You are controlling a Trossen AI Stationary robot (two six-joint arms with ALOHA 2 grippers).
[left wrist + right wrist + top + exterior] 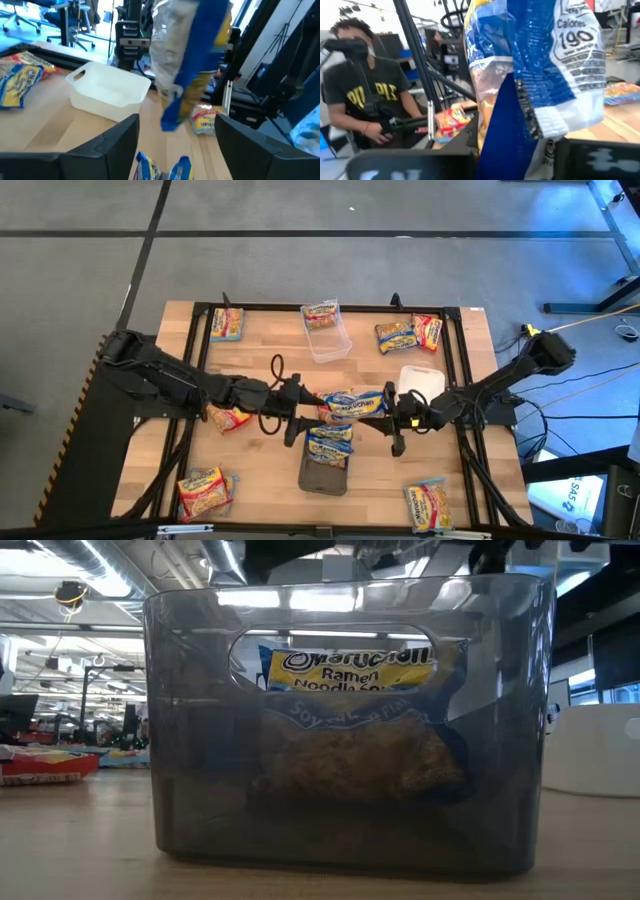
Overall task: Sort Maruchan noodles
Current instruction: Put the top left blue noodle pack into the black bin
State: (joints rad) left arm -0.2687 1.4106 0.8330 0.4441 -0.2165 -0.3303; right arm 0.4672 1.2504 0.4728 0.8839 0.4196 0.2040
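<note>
— Where's everything around the dark grey tray (322,476)?
— Two noodle packets lie in it. A third packet (354,404) hangs just behind it, between both grippers. The white tray (421,381) sits behind-right, the clear tub (328,338) well behind.

In the low view, the yellow-and-blue crinkly plastic noodle packet (352,720) standing inside the smoky grey translucent plastic bin (200,720) carries the brand "Maruchan" across its yellow band, its upper edge cut off by the bin's handle opening, with "Ramen Noodle Soup" beneath it; a blue band lower down begins "Soy", the rest too blurred to read. In the right wrist view, the back of the blue-and-clear plastic packet (540,75) hanging close to the camera shows "Calories 190" above fine print that cannot be made out. The dark T-shirt (365,95) of the seated person there bears yellow letters that look like "PURPLE".
</note>
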